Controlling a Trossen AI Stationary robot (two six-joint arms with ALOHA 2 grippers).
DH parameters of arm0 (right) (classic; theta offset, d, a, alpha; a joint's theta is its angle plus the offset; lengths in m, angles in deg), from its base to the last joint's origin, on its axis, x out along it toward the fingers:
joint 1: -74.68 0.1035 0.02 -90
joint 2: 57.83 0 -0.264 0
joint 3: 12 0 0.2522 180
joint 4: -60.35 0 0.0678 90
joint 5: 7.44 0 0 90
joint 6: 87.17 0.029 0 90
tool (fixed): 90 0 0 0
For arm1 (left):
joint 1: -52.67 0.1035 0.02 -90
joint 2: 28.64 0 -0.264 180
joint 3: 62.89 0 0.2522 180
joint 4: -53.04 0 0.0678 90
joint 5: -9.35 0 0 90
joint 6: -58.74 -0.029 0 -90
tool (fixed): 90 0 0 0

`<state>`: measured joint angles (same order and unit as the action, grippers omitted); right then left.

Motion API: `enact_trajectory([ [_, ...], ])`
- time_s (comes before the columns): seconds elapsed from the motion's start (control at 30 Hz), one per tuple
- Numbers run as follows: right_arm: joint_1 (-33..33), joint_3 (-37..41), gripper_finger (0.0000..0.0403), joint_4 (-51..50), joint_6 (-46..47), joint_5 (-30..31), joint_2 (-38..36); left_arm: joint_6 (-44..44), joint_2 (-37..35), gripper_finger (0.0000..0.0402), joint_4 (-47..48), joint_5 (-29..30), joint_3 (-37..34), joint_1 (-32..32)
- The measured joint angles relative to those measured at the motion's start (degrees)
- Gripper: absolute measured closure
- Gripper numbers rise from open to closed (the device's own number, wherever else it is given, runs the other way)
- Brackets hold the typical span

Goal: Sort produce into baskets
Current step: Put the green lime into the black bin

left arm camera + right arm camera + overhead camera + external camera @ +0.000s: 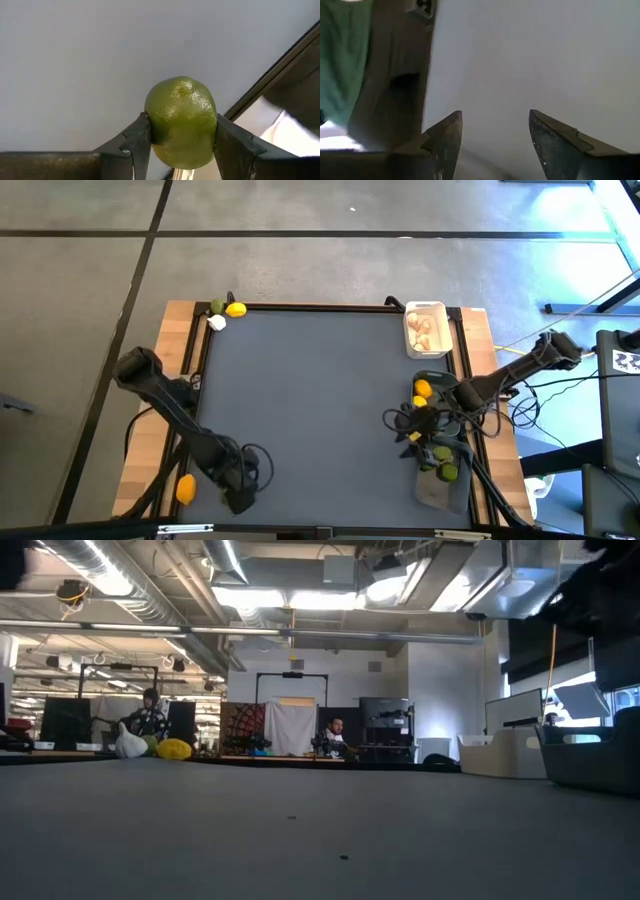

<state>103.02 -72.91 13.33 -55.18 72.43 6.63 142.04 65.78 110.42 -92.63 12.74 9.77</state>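
My left gripper (238, 492) is at the near left of the dark mat, shut on a green lime (181, 120). A lemon (186, 488) lies on the mat's left edge beside it. A lime (216, 306), a lemon (236, 309) and a garlic bulb (216, 322) lie at the far left corner. At the right stand a white basket (408, 330) with garlic, a dark basket (426, 376) with lemons and a translucent grey basket (440, 495) with limes. My right gripper (495, 125) is open and empty, over the mat just left of the dark basket. My left gripper pinches the lime's two opposite sides (152, 125) between its two fingers (135, 140), around the fruit's widest part. The fingers come from above, pointing steeply down. The grey mat and part of the black frame show behind the lime; whether it is clear of the mat I cannot tell.
The raised black frame (300, 306) runs round the mat, with wooden borders (160, 430) outside it on both sides. The mat's middle (310, 400) is bare. In the low view the garlic (130, 743) and lemon (174, 749) show far off at the left, with people beyond the table.
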Motion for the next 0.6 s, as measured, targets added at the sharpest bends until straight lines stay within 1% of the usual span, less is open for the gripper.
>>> enact_trajectory([
  [0.1,2.2,0.0,0.0175,0.0,2.2,0.0,0.0,-3.5,-2.1,0.0233,-1.9,5.8,0.0,2.7],
  [0.17,3.7,0.0,0.0175,0.0,3.4,0.6,0.0,-7.1,-2.9,0.0233,-4.9,9.5,0.0,4.3],
  [0.27,5.9,0.0,0.0175,0.1,3.9,3.7,0.0,-14.8,-3.9,0.0232,-11.1,13.7,0.0,6.7],
  [0.33,7.2,0.0,0.0175,0.5,3.7,7.7,0.0,-19.9,-4.3,0.0232,-14.6,15.7,0.0,8.5],
  [0.4,8.3,0.0,0.0175,1.3,3.4,13.4,0.3,-24.7,-4.6,0.0232,-18.0,17.4,0.0,10.3],
  [0.5,9.3,0.0,0.0175,3.6,1.6,20.2,0.6,-31.8,-4.6,0.0231,-23.7,18.7,0.0,13.1],
  [0.53,9.2,0.0,0.0175,4.5,1.1,21.3,0.9,-34.2,-4.6,0.0231,-25.6,18.9,0.0,13.9],
  [0.6,9.2,0.0,0.0175,6.1,0.2,21.6,1.5,-39.0,-4.6,0.0231,-29.6,18.9,0.0,15.6],
])
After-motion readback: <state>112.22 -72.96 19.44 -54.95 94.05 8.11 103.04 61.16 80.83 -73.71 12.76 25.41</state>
